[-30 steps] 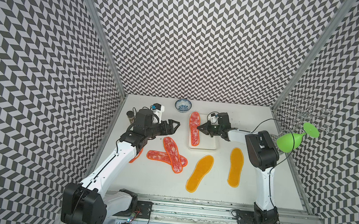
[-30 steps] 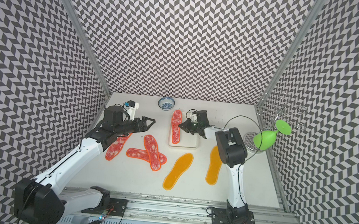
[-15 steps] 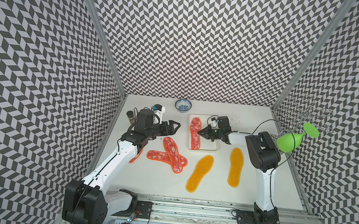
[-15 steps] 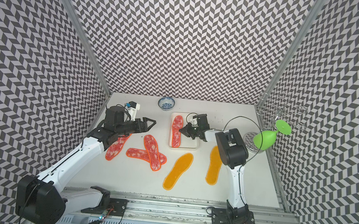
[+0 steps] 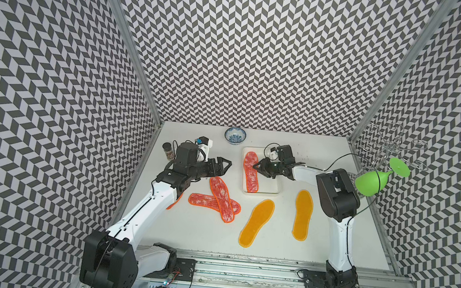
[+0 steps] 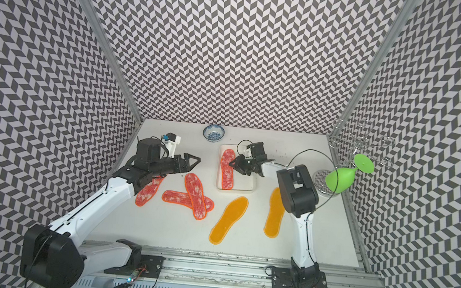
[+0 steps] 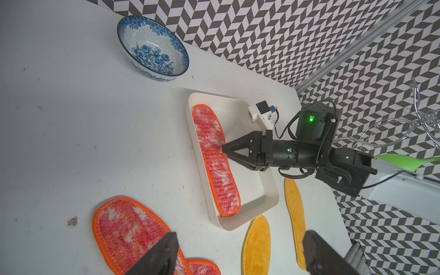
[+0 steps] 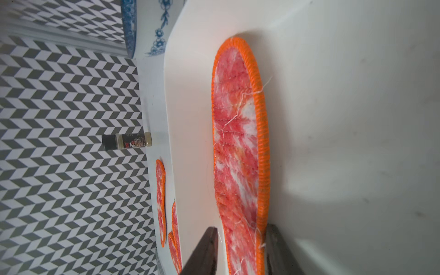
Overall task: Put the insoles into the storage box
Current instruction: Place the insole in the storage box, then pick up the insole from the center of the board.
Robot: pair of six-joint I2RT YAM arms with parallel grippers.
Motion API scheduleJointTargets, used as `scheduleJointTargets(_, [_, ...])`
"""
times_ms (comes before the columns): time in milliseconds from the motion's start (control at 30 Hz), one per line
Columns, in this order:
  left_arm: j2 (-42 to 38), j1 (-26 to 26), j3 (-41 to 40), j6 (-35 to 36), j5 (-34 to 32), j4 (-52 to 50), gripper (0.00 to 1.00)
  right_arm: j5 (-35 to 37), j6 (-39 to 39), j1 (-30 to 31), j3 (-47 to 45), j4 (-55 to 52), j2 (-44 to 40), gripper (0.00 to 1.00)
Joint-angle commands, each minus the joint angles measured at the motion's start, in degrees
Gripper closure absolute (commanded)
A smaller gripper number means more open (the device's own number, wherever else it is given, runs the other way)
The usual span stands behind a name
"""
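Snagging is the risk: the right gripper (image 8: 240, 228), jaws slightly parted astride the right edge of the mottled insole (image 8: 235, 142) and not clamping it, could catch its loose threads (image 8: 238, 104) on retreat and drag it from the left half of the storage box (image 5: 270, 184). The left gripper (image 5: 225, 167) hovers wide apart and empty above the far end of the crossed mottled insoles (image 5: 219, 198) left of the box; two yellow insoles (image 5: 256, 225) lie nearer.

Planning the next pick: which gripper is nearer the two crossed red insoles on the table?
Left. The left gripper hangs just past the crossed insoles; the right gripper is farther, over the white tray, at the insole in it.
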Motion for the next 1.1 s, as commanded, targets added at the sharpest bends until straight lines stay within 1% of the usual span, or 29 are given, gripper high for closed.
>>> scheduleJointTargets(0, [0.93, 0.33, 0.63, 1.63, 0.46, -0.22, 0.14, 3.83, -2.57, 0.83, 2.13, -4.91, -3.11, 0.59])
scheduleJointTargets(200, [1.91, 0.33, 1.4, 2.1, -0.6, -1.92, 0.14, 4.96, -3.88, 1.62, 3.93, -8.9, -5.13, 0.57])
scheduleJointTargets(233, [2.04, 0.33, 1.79, 2.29, -1.45, -2.78, 0.14, 6.99, -4.69, 1.62, 4.01, -9.41, -5.87, 0.55])
scheduleJointTargets(400, [2.53, 0.14, 2.88, 2.26, -8.08, -9.69, 0.18, 11.62, -8.49, 1.62, 7.27, -14.43, -9.69, 0.51])
scheduleJointTargets(567, [0.55, -1.45, 0.39, -0.6, -14.38, -13.58, 0.23, 12.75, -13.29, 2.27, 6.64, -17.72, -16.35, 0.46])
scheduleJointTargets(700, [-0.2, -2.02, -2.22, -1.95, -17.49, -14.04, 0.28, 14.6, -18.03, 4.25, 3.51, -21.56, -22.45, 0.41])
scheduleJointTargets(800, [0.52, -2.78, -3.08, -2.15, -19.79, -13.48, 0.28, 15.62, -20.1, 6.11, -0.68, -23.06, -27.66, 0.36])
scheduleJointTargets(867, [1.67, -3.21, -3.35, -2.22, -21.26, -13.25, 0.28, 16.05, -20.7, 7.24, -3.6, -23.58, -31.07, 0.32])
scheduleJointTargets(967, [3.24, -4.29, -4.55, -2.94, -23.85, -11.67, 0.3, 17.39, -21.07, 9.02, -7.29, -24.37, -36.03, 0.24])
scheduleJointTargets(1067, [5.4, -4.71, -5.83, -4.08, -23.52, -9.69, 0.31, 17.16, -20.63, 10.97, -9.87, -24.72, -39.41, 0.19])
